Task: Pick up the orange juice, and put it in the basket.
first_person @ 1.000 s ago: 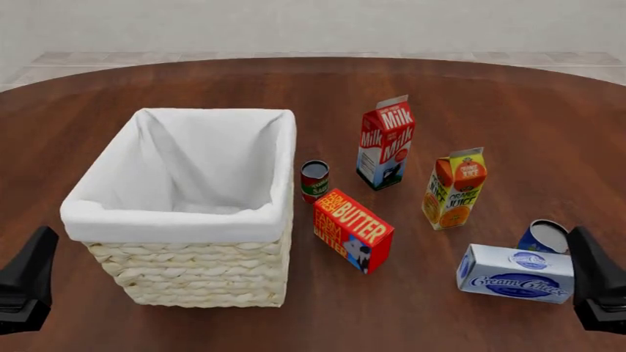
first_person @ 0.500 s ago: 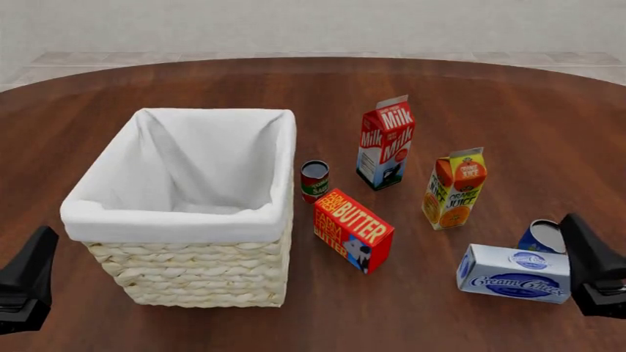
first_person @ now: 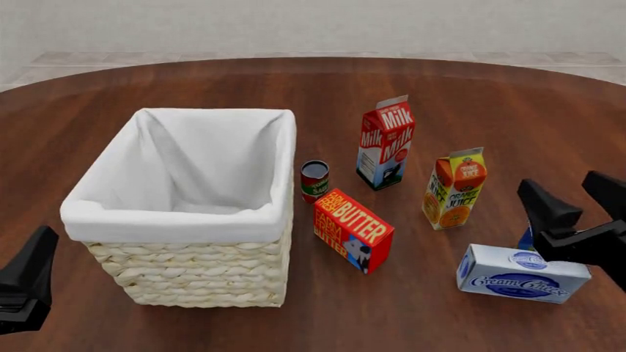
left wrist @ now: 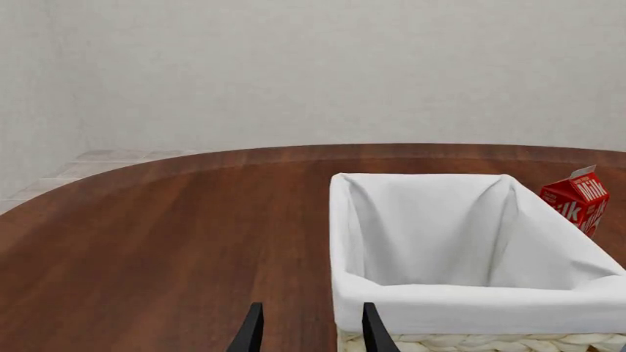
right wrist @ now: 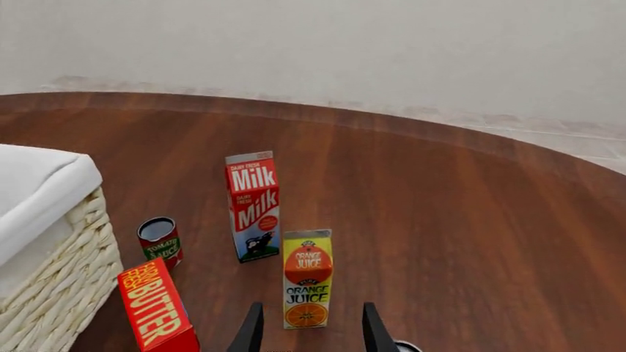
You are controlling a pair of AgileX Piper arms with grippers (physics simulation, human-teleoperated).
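Observation:
The orange juice (first_person: 454, 188) is an orange and yellow gable-top carton standing upright right of centre, also shown in the right wrist view (right wrist: 307, 279). The basket (first_person: 176, 216), cream wicker with a white liner, stands at the left with nothing visible inside; its rim shows in the left wrist view (left wrist: 470, 308). My right gripper (first_person: 577, 199) hovers open to the right of the juice, apart from it, and in its own view the fingers (right wrist: 251, 331) frame the carton ahead. Open and holding nothing, my left gripper (first_person: 29, 264) sits low beside the basket's near left corner, fingers (left wrist: 251, 334) visible.
A red-and-white Milk carton (first_person: 386, 143) stands behind the juice. A Butter box (first_person: 352, 231) and a small tomato can (first_person: 314, 180) sit between the juice and the basket. A Cream Cheese box (first_person: 518, 273) lies under the right gripper, with a blue can (first_person: 528, 238) mostly hidden.
My right gripper has risen from the table's lower right edge and moved forward and left toward the juice, turning so both fingers show. The left gripper has stayed put.

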